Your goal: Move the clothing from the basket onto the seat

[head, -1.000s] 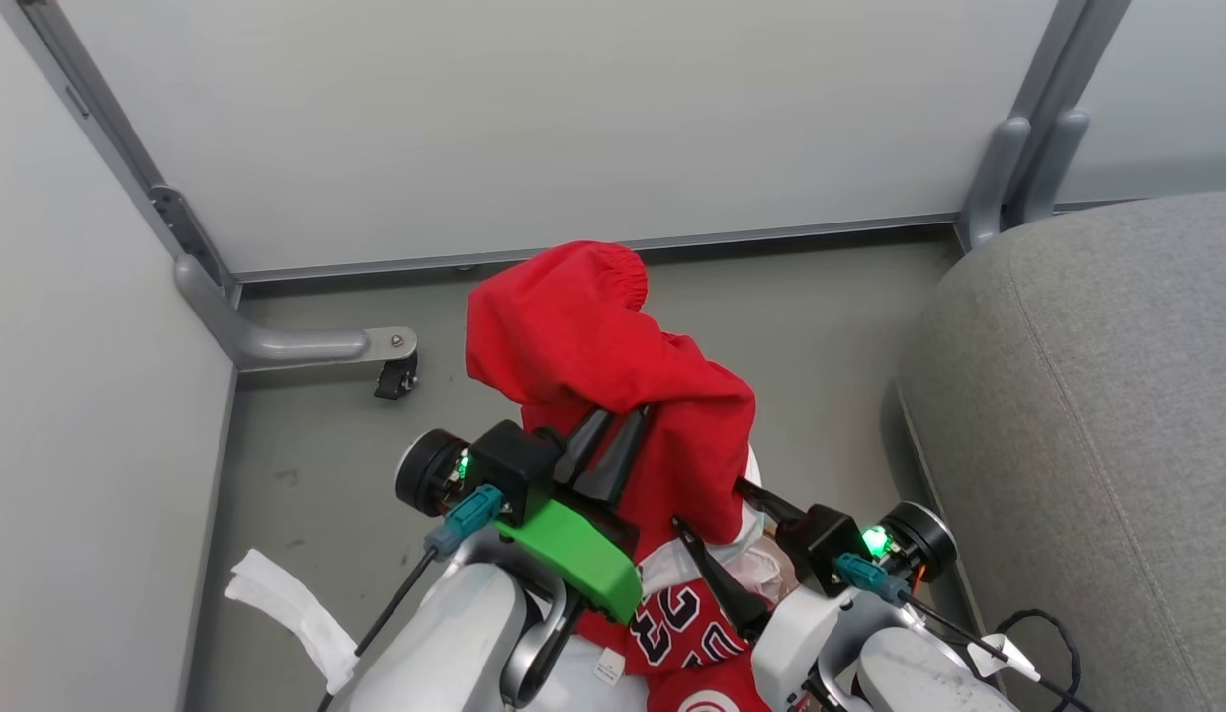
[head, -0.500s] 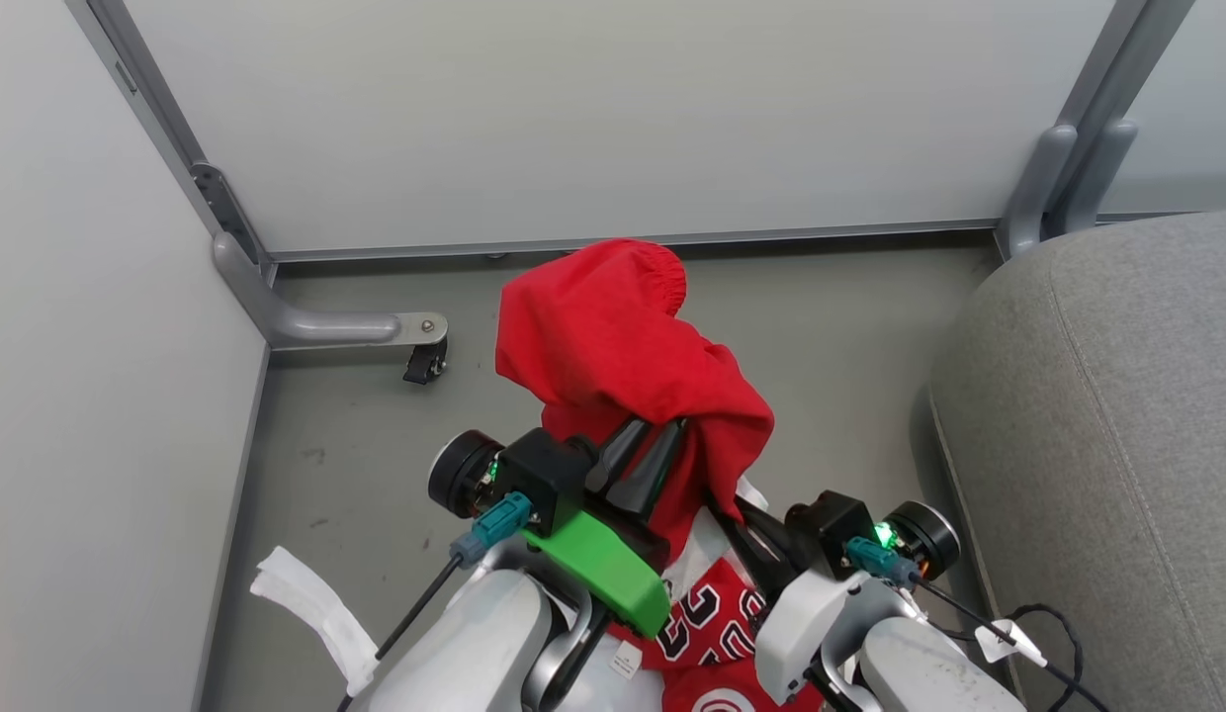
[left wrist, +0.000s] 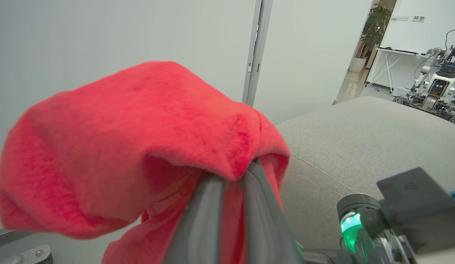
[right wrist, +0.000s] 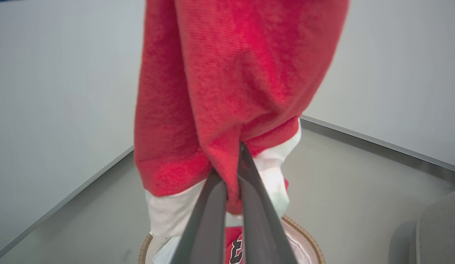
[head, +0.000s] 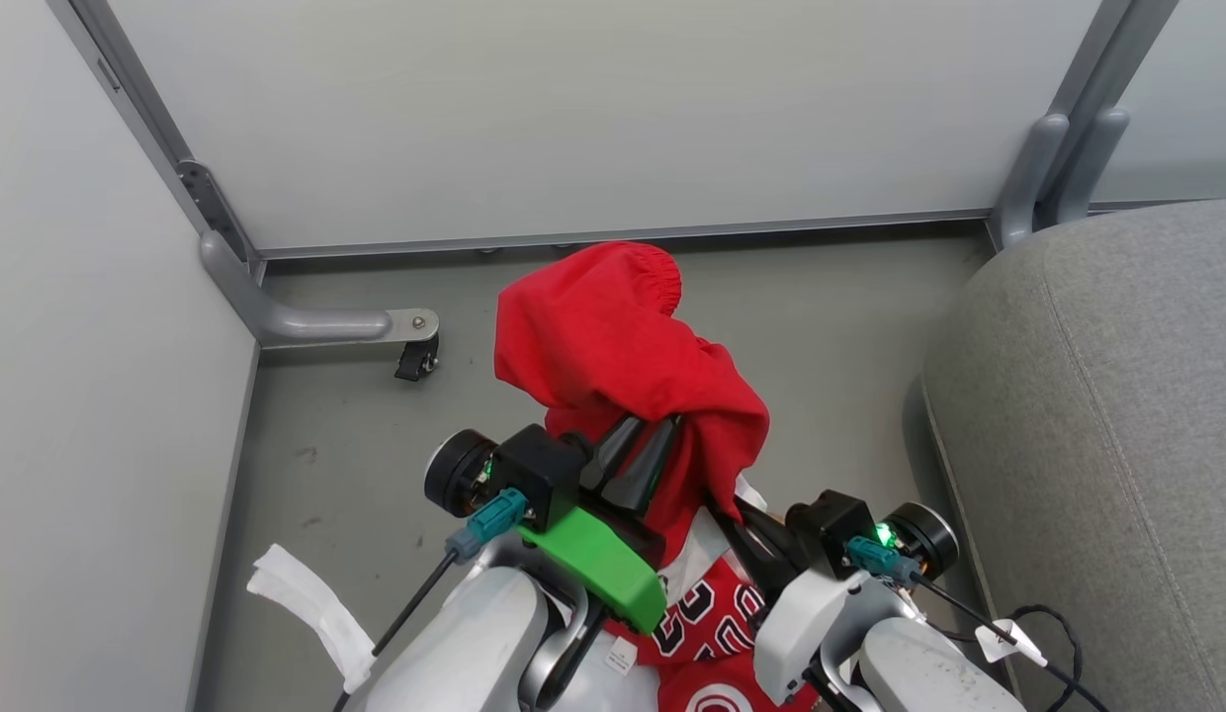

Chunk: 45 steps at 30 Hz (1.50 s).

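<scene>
Hiding most of the basket [right wrist: 304, 234], the plain red garment [head: 593, 336] hangs clamped in raised left hand [left wrist: 233, 178] and lower right hand [right wrist: 239, 157].

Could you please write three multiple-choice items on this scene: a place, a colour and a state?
1. The grey seat lies: A) right of the robot; B) left of it; C) behind it.
2. The hem of the plain red garment is: A) black; B) white; C) yellow.
3. The right end effector is: A) open; B) shut on nothing; C) shut on that garment.
Answers: 1 A, it shows at the head view's right; 2 B, white cloth below the red; 3 C, it pinches red cloth.
</scene>
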Motion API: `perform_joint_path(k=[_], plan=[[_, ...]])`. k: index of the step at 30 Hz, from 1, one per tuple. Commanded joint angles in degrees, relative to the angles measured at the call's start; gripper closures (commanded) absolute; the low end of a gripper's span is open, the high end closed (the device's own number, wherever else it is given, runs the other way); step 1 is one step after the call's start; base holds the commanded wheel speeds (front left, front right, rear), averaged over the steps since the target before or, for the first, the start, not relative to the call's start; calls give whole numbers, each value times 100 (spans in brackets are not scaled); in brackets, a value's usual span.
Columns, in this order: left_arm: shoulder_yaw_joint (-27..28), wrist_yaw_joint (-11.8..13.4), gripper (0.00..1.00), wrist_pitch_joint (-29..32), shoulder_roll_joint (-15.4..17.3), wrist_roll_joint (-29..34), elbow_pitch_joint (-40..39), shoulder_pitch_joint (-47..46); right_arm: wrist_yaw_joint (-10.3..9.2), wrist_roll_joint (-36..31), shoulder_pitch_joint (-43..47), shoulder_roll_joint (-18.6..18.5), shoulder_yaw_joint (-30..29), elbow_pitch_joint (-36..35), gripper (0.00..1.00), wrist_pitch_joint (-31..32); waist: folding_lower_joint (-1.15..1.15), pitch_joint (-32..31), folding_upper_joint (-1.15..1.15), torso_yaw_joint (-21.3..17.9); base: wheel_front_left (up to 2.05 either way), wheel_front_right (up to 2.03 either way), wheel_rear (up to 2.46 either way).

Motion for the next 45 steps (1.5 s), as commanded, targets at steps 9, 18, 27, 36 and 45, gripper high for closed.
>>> perform_joint_path(k=[9, 18, 27, 36, 45], plan=[[221, -11, 0, -14, 1, 139, -119, -34, -4, 22, -3, -26, -78, -374, 100, -11, 0, 42, 0, -295, 0, 0, 0], [571, -8, 0, -14, 6, 625, -75, 174, -6, 0, 235, -22, -133, -966, 100, -11, 0, 20, 0, -1509, 0, 0, 0], [701, -15, 0, -14, 11, 880, -6, 286, -5, 15, 414, -20, -353, -1400, 100, -11, 0, 106, 0, -2797, 0, 0, 0], [637, -17, 0, -14, 17, 891, -70, 302, -5, 35, 502, -18, -740, -1760, 100, -11, 0, 331, 0, -3644, 0, 0, 0], [315, -18, 0, -14, 173, 925, -138, -43, -5, -408, -104, -11, -1374, -1973, 100, -11, 0, 864, 0, -3789, 0, 0, 0]])
